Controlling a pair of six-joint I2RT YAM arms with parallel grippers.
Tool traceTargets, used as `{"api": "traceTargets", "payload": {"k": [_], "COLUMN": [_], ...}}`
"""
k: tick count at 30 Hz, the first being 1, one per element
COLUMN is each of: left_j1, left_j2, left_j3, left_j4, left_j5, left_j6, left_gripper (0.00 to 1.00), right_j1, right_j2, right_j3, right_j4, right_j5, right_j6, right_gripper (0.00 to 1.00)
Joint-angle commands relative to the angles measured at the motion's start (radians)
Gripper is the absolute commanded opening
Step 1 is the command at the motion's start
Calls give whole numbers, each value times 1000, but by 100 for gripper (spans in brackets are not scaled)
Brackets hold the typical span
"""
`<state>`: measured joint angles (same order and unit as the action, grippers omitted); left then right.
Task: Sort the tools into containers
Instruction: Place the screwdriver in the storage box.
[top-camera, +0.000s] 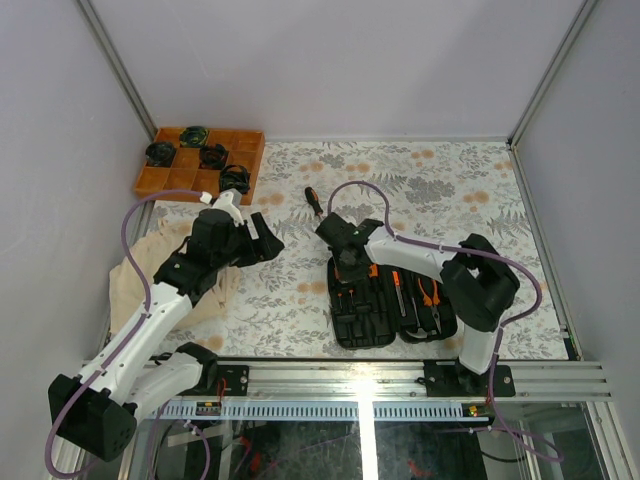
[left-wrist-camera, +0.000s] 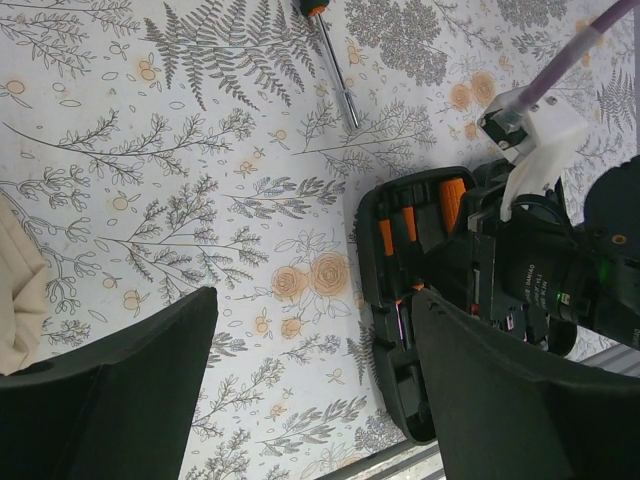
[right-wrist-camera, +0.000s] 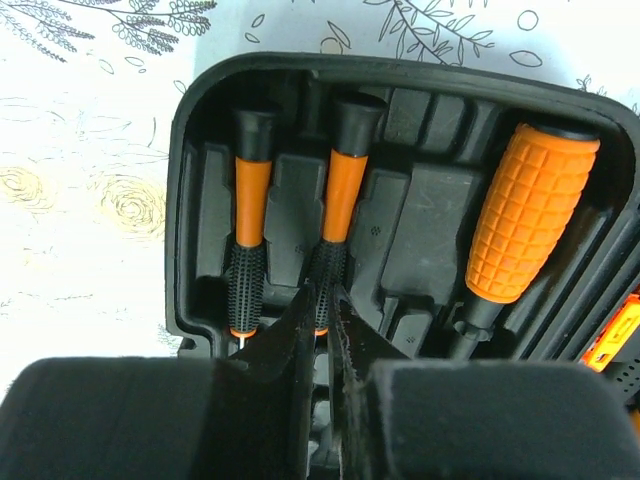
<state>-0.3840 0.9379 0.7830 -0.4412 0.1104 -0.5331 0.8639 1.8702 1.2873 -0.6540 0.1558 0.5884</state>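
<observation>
One pinched right hand (right-wrist-camera: 322, 302) over case (right-wrist-camera: 425, 215)

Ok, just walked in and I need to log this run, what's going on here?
The right gripper is closed down at the end of a small screwdriver lying in its slot in the black tool case. The left gripper hangs open and empty over the table. A loose screwdriver lies beyond the case.

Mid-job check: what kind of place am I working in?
Probably a lab robot cell, not a workshop: plain white walls on metal framing, an aluminium mounting rail, and a floral cloth as the work surface.
</observation>
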Motion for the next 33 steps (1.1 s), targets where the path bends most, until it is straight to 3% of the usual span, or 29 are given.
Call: {"api": "traceTargets", "payload": {"k": [1,5,14,18,24,33], "left_j1": [9,9,10,9,10,9], "left_j2": [-7,-18,-63,-98,-144,-182], "left_j3": [-12,-15,5,24,34,-7], "left_j4": [54,49,-27,-83,-128,-103], "left_j5": [27,20,10,-18,-56,-103], "left_j6": [11,13,53,85,98,85], "left_gripper": [77,77,77,78,78,78], "right_j1": [11,7,-86,-148,-173,-190], "right_j2": [-49,-189,-387,-406,-263,90], "right_j3": [-74,-18,-80,-114,12,280], "right_j4": [59,99,191,275,331,397], "right_j5": [-56,-107,-57,-34,-59,-169], "right_j6": [0,-50,-124,-170,-289,-405], "right_gripper": [12,30,46,58,69,71]}}
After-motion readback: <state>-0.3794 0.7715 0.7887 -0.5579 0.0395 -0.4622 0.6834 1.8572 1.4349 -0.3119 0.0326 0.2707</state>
